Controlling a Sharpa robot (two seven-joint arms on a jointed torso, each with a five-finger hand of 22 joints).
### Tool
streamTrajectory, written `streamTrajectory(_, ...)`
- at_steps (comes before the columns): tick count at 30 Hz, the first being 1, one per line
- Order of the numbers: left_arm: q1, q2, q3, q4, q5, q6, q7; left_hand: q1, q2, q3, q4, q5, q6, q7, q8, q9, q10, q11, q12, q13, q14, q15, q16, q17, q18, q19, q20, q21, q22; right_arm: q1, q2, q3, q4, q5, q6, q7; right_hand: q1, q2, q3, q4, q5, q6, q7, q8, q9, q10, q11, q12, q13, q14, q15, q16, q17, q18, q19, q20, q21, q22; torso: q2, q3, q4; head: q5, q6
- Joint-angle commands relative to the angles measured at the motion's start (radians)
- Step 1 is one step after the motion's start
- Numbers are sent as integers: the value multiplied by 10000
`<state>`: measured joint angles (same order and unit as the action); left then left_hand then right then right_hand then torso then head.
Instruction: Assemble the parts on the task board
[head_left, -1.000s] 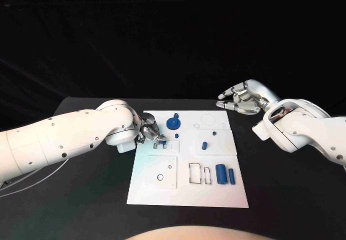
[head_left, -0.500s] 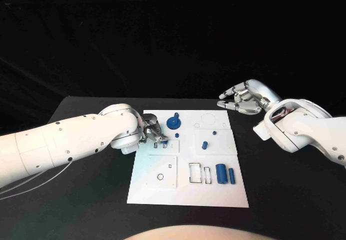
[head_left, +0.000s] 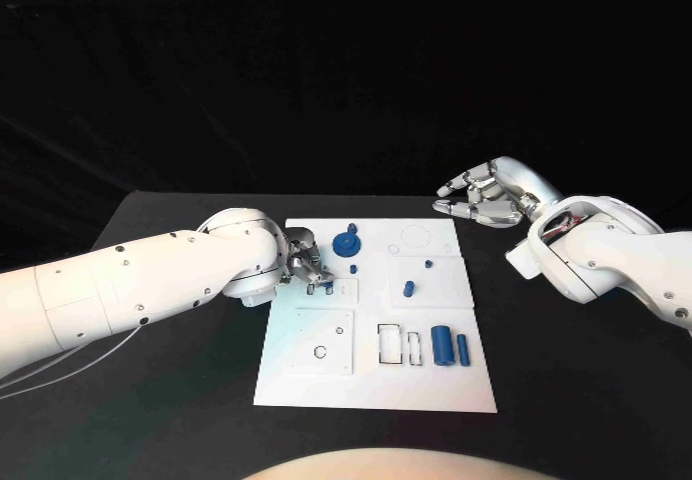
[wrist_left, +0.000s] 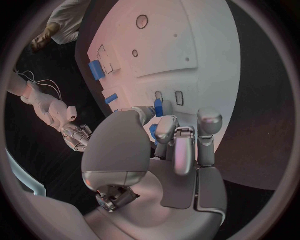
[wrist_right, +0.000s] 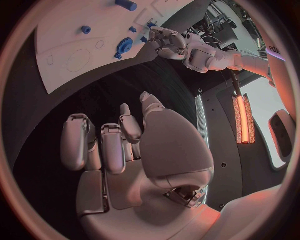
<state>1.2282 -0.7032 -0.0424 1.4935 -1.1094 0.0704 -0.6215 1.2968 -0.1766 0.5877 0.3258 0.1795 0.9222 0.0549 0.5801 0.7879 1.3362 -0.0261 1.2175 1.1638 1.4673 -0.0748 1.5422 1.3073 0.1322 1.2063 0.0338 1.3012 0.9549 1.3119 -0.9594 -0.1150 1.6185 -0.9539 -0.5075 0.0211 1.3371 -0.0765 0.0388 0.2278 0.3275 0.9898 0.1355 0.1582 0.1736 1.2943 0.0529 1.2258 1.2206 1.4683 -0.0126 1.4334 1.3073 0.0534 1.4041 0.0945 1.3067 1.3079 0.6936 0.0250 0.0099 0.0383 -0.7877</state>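
The white task board (head_left: 378, 385) lies in the middle of the black table. My left hand (head_left: 300, 262) hangs over the board's upper left part, thumb and a finger pinching a thin blue piece (head_left: 320, 288) that stands at a pair of small slots. In the left wrist view this blue piece (wrist_left: 159, 107) rises just past my fingertips (wrist_left: 166, 126). A blue gear (head_left: 346, 245) sits just beyond the hand. My right hand (head_left: 482, 198) hovers off the board's far right corner, fingers loosely bent, holding nothing.
Two small blue pegs (head_left: 428, 266) (head_left: 408, 290) stand in the board's right middle. Two blue cylinders (head_left: 441, 347) (head_left: 463, 350) lie lower right beside empty rectangular recesses (head_left: 389, 343). A square plate with a ring (head_left: 323, 343) lies at lower left.
My left arm has shifted slightly while its hand stays over the same slots with the blue piece. The right hand has not moved.
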Motion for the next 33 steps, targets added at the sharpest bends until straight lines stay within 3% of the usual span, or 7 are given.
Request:
streamTrajectory(1, -6, 59, 0, -63, -295, 348, -51, -64, -57, 1694, -1634, 16, 21, -84, 46, 16, 95, 15, 18, 1, 901, -37, 53, 2223, -103, 67, 2, 34, 7, -2, 0, 3, 13, -61, 130, -6, -19, 55, -57, 25, 40, 5, -9, 68, 9, 40, -12, -37, -2, 537, -79, -37, 615, 148, -24, -58, -51, 696, -2, -5, -1, 5, -4)
streamTrajectory(20, -16, 95, -15, -4, -363, 1017, -116, -95, -72, 1710, -1644, 13, 26, -91, 62, 25, 102, 8, 15, -8, 896, -40, 44, 2207, -110, 88, 0, 51, 41, -4, 12, 3, 27, -62, 151, 59, -29, 67, -60, 36, 57, 9, -12, 76, 10, 45, -14, -33, 1, 538, -79, -40, 611, 153, -34, -58, -72, 682, -12, 7, 6, 8, -8)
streamTrajectory(33, -22, 88, -19, 111, -376, 1107, -141, -100, -93, 1722, -1669, 12, 20, -96, 66, 28, 101, 3, 9, -16, 898, -43, 47, 2213, -111, 90, 0, 53, 44, -4, 9, 4, 30, -65, 177, 62, -29, 67, -60, 36, 57, 9, -12, 76, 10, 45, -14, -33, 1, 538, -79, -40, 611, 153, -34, -58, -72, 682, -9, 4, -3, 15, 0)
